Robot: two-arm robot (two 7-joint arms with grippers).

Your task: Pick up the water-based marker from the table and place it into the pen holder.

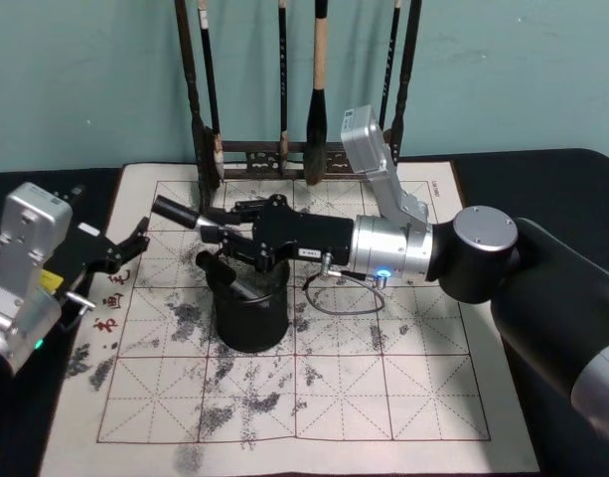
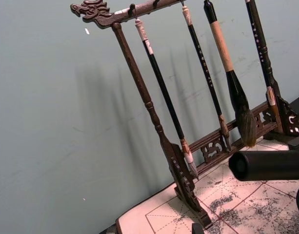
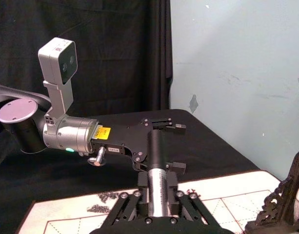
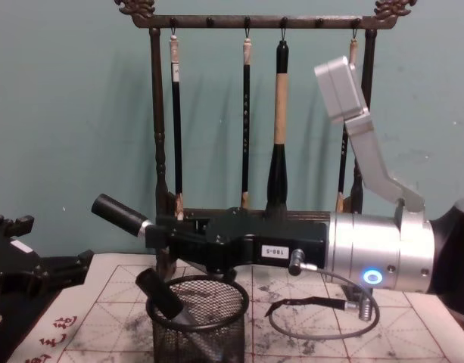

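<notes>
The water-based marker [image 4: 119,215] sits clamped in the right gripper [image 4: 165,233], just above the pen holder [image 4: 197,321]. Left of the holder, the left gripper [image 1: 125,248] idles, seemingly open. Tip the marker's end downward before releasing.

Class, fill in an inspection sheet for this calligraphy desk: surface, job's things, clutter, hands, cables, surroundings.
Surface: ink-stained gridded practice mat on a black table.
Job's things: water-based marker held at a slant above the pen holder; another dark pen already leans inside the holder.
Clutter: nothing seen.
Hands: right hand shut on the marker, over the holder; left hand open, idle at the mat's left edge.
Cables: a thin grey loop hangs under the right wrist, onto the mat.
Surroundings: wooden brush rack with hanging brushes, teal wall behind.
</notes>
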